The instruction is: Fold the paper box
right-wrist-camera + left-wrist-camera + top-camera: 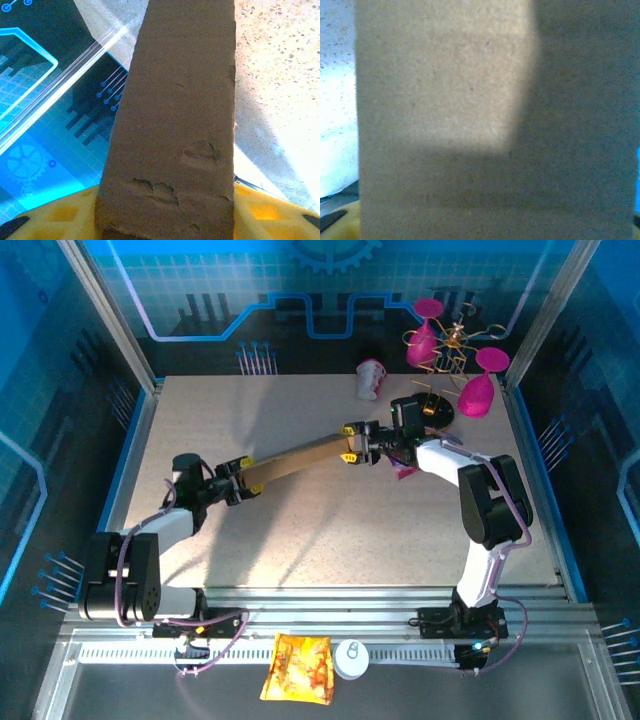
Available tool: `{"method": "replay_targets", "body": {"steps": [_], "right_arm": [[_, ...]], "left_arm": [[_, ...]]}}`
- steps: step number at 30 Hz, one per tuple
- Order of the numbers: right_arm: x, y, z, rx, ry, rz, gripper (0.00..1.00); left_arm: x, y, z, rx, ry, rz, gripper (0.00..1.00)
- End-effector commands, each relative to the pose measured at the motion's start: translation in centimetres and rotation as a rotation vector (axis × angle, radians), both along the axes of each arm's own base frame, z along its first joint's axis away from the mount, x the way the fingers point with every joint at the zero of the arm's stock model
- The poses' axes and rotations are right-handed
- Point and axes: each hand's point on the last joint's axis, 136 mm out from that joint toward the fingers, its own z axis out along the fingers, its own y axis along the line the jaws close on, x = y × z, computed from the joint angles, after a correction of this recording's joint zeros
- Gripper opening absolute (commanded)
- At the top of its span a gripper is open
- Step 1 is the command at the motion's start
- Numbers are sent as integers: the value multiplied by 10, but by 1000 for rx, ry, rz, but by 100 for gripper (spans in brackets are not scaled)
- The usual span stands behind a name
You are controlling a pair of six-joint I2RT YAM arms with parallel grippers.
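Note:
The paper box is a long box of brown cardboard that spans the middle of the table between my two arms. My left gripper grips its left end, and in the left wrist view the paper box is close up and blurred. My right gripper grips the right end. In the right wrist view the dented paper box runs away from the camera, with the yellow fingers pressed against both of its sides.
A wire rack with pink glasses stands at the back right, with a tipped white cup beside it. A small purple packet lies under my right arm. An orange snack bag and a white round object rest on the near rail.

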Motion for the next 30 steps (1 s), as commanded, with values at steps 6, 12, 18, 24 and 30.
{"method": "replay_targets", "body": {"steps": [6, 12, 18, 24, 30], "right_arm": [[-24, -30, 2, -92, 92, -57, 42], [-30, -57, 9, -162, 131, -108, 40], [-46, -85, 21, -246, 193, -133, 37], [-68, -106, 25, -280, 282, -217, 33], [-78, -117, 23, -308, 325, -192, 32]], "left_arm": [[-4, 4, 8, -71, 142, -71, 86], [-40, 12, 1, 118, 182, -200, 96], [-46, 49, 47, 580, 11, -266, 84], [-32, 18, 119, 1066, -397, -521, 70], [-60, -65, 142, 1432, -1097, -899, 61]]}}
